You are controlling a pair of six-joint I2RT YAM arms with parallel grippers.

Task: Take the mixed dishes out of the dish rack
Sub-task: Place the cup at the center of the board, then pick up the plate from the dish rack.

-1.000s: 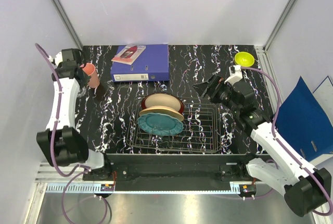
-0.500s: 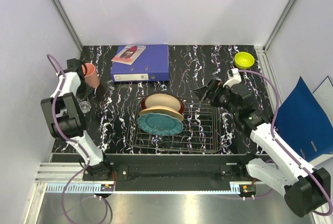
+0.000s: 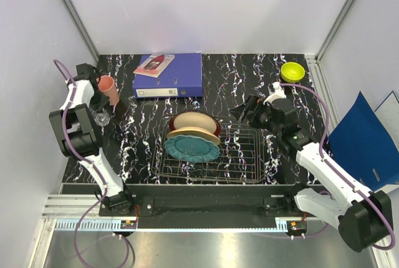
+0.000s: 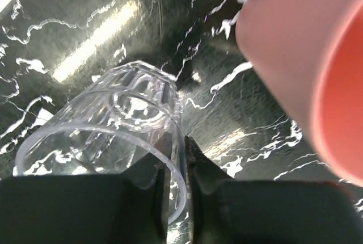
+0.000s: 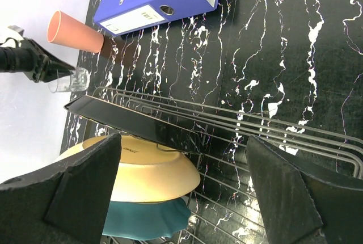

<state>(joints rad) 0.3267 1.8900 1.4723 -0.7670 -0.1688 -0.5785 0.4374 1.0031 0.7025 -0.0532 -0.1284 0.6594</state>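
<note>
My left gripper (image 3: 98, 110) is starting to open at the rim of the clear glass tumbler (image 4: 108, 119), one finger inside and one outside. The tumbler (image 3: 101, 118) is at the far left of the table, next to the salmon-pink cup (image 3: 109, 89), which fills the right of the left wrist view (image 4: 306, 57). The dish rack (image 3: 244, 156) holds the red-rimmed cream plate (image 3: 193, 120), the cream-yellow plate (image 3: 194, 136) and the teal plate (image 3: 192, 148). My right gripper (image 3: 242, 112) is wide open and empty over the rack's back right (image 5: 187, 187). The yellow-green bowl (image 3: 292, 70) sits at the back right.
A blue ring binder (image 3: 169, 75) with a booklet on it lies at the back of the table. A blue folder (image 3: 365, 143) leans against the right wall. Walls close in the left, back and right. The rack's right half (image 5: 283, 125) holds no dishes.
My left arm has come down beside the cup with the tumbler in its jaws. My right gripper has come down a little.
</note>
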